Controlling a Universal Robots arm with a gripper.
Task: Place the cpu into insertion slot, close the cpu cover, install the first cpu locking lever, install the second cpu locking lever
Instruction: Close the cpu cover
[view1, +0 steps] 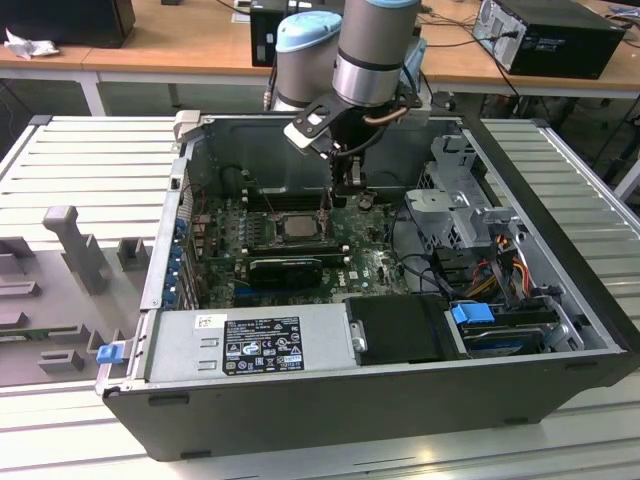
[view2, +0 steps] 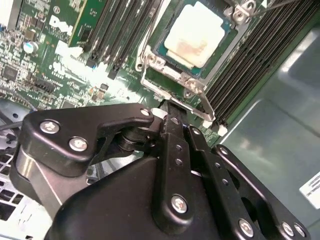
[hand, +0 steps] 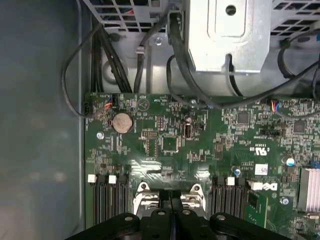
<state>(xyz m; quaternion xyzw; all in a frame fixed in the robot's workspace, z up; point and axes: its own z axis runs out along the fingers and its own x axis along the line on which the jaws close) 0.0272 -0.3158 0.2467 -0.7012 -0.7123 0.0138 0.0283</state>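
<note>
The cpu (view2: 191, 34) lies flat in the insertion slot (view1: 296, 226) at the middle of the green motherboard (hand: 170, 145); its pale metal top shows a brownish smear. The silver cpu cover (view2: 167, 74) stands open beside the chip. A thin locking lever (view2: 206, 107) runs along the socket's edge nearest the gripper. My gripper (view2: 169, 119) hangs just above that edge, black fingers pressed together with nothing visible between them. In the exterior view the gripper (view1: 347, 188) sits slightly to the right of and behind the socket. In the first wrist view the gripper (hand: 172, 207) is over the socket brackets.
Long black memory slots (view2: 250, 65) flank the socket on both sides. A black card (view1: 285, 268) lies in front of the socket. Cables and a metal drive cage (view1: 455, 200) fill the exterior view's right of the case. The power supply (view1: 250, 345) sits at the front.
</note>
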